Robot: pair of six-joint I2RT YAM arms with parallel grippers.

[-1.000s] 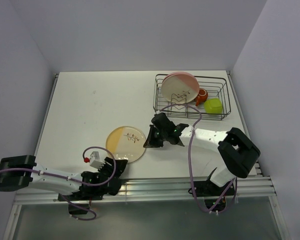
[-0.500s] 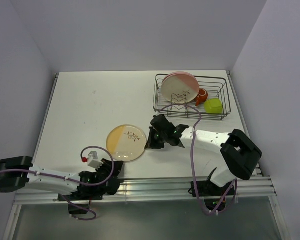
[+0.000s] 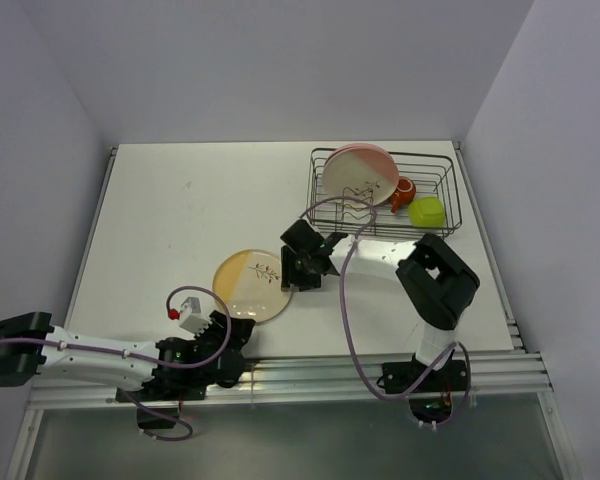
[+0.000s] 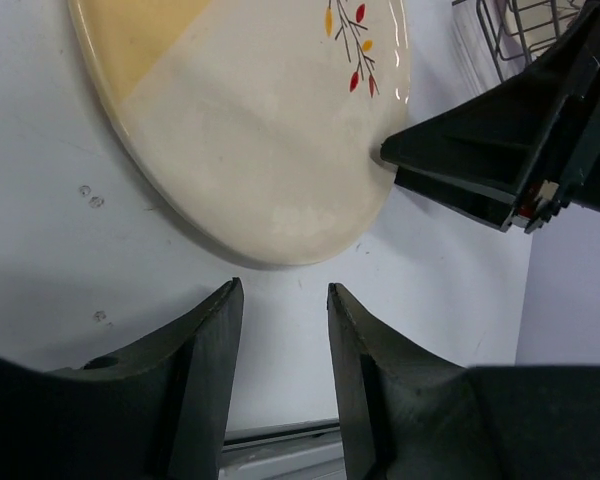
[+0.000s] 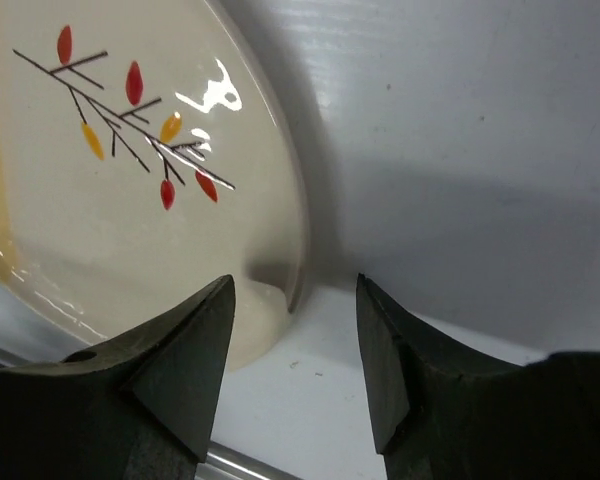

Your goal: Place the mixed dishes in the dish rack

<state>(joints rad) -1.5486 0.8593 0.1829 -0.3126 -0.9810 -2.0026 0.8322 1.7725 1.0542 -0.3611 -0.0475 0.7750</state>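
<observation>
The yellow-and-cream plate (image 3: pixel 248 287) lies on the counter (image 3: pixel 170 215), well apart from the rack (image 3: pixel 448 190) at the back right. The right hand (image 5: pixel 295 300) is open, its fingers (image 5: pixel 185 350) straddling the plate's right rim without pinching it. The left hand (image 4: pixel 280 300) is open too, empty, just beside the plate's near edge, counter showing between its fingers

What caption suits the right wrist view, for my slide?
Open right gripper straddling the rim of the leaf-sprig plate on the table.

White links (image 3: pixel 90 355), black joints (image 3: pixel 442 285), black wedge fingers (image 4: pixel 195 380), purple cables (image 3: pixel 343 315).
</observation>
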